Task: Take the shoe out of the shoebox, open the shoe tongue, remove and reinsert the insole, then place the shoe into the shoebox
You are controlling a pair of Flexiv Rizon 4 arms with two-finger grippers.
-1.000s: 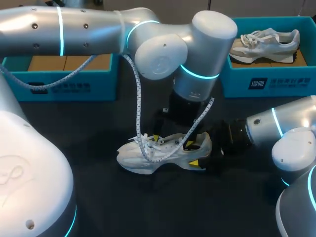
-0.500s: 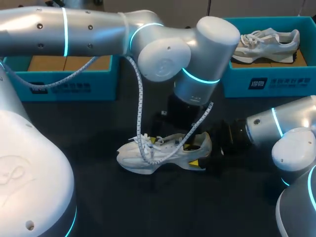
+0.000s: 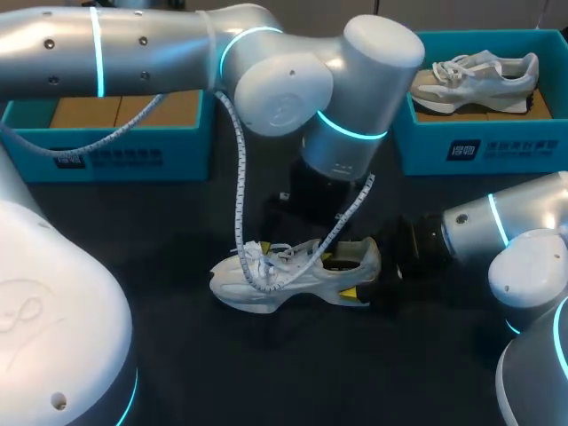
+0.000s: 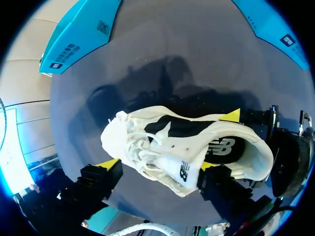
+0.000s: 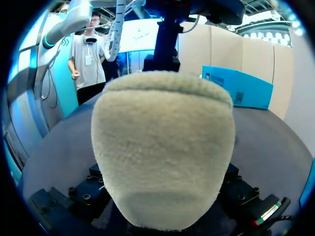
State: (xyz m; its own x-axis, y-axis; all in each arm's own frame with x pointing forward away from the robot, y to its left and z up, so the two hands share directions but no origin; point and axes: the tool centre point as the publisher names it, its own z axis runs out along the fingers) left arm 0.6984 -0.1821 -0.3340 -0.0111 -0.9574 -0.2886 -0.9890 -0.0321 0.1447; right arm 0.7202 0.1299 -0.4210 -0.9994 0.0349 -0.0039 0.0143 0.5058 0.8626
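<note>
The left gripper (image 4: 157, 164) is spread open and hangs over the sneaker (image 3: 297, 282). Its yellow tips straddle the laced part, with the tongue (image 4: 183, 169) under the gap. The right gripper (image 3: 362, 271) is clamped on the heel from both sides. The sneaker stands upright on the dark table (image 3: 160, 231), on the robot's side of both boxes.

Hazards, as judged from this position:
- Cable snag. The left arm's white spiral cable (image 3: 238, 222) loops down against the laces. A lift or sideways move may catch them and drag the sneaker out of the heel clamp.
- Wrong grasp. If the left fingers close on laces instead of the tongue, the opening will not widen. The dark insole (image 4: 224, 147) then remains out of reach.
- Clamp slip. The heel looks soft and padded, so a hard pull on the tongue may twist it between the right fingers.
- Collision. Both grippers work close together at the shoe opening.

Containers:
- The left shoebox (image 3: 124, 160) is blue. It shows a tan cardboard floor where the left arm does not hide it.
- The right shoebox (image 3: 479, 146) is blue. It holds a second sneaker (image 3: 479, 75), pale grey and white.
</note>
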